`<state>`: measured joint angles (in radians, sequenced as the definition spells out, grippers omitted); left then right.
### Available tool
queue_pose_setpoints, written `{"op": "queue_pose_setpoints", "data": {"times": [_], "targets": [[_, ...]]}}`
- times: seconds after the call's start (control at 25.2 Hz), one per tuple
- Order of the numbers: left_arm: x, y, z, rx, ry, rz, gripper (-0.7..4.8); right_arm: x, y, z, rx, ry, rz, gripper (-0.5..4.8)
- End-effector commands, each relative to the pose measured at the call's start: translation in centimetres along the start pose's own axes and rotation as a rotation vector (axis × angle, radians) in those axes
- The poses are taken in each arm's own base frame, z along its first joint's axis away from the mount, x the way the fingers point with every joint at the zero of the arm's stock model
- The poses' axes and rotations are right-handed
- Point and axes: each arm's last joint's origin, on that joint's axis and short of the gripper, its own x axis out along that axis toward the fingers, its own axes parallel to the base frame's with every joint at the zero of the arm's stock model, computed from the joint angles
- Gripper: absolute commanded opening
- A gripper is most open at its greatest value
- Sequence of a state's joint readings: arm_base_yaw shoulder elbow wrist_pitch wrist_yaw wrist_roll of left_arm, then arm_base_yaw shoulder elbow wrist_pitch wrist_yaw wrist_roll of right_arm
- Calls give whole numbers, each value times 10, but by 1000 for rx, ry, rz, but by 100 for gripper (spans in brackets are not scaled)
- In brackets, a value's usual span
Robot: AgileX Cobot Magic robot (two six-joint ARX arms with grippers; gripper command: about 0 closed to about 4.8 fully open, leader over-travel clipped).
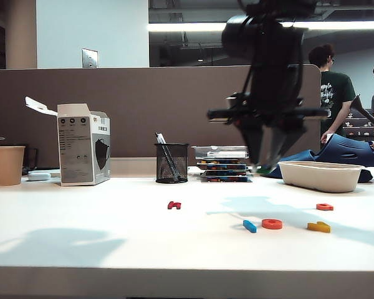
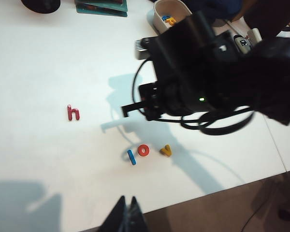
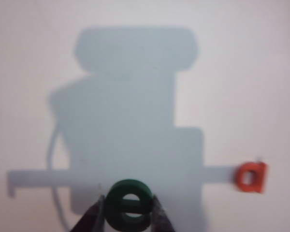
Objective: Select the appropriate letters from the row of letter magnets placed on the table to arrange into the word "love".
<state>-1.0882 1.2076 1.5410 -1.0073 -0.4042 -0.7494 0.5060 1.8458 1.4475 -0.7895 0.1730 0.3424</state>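
Note:
My right gripper [image 3: 129,205] is shut on the dark green "e" [image 3: 130,204] and holds it in the air above the white table [image 1: 112,243]. In the exterior view that gripper [image 1: 267,163] hangs over the right half. On the table below lie the blue "l" [image 1: 250,226], the orange "o" [image 1: 272,223] and the yellow "v" [image 1: 318,227], close together in a row. The red-orange "a" [image 1: 325,207] lies behind them, and the dark red "h" [image 1: 174,205] lies apart to the left. My left gripper [image 2: 127,200] is shut and empty over the table's front edge.
A white tray [image 1: 321,175] stands at the back right beside a blue object. Along the back are a mesh pen cup [image 1: 172,163], a stack of flat cases [image 1: 223,163], a white carton [image 1: 84,144] and a paper cup [image 1: 7,165]. Two people stand behind the partition.

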Motion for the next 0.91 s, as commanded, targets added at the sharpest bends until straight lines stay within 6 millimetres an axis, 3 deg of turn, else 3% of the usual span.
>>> {"op": "queue_pose_setpoints", "data": {"times": [0.04, 0.24, 0.48, 0.71, 0.91], "targets": [[-1, 0, 1, -3, -9, -6, -5, -13, -7, -2, -30, -24, -57, 104], [-1, 0, 1, -3, -9, -6, -5, -28, -21, -17, -14, -60, -53, 104], [-1, 0, 1, -2, -7, -4, -5, -33, -45, -52, 26, -79, -56, 104], [-1, 0, 1, -3, -8, -7, -5, -29, -71, -78, 83, -70, 6, 104], [-1, 0, 1, -3, -8, -6, -5, -13, -73, -95, 84, -52, 51, 104]]}}
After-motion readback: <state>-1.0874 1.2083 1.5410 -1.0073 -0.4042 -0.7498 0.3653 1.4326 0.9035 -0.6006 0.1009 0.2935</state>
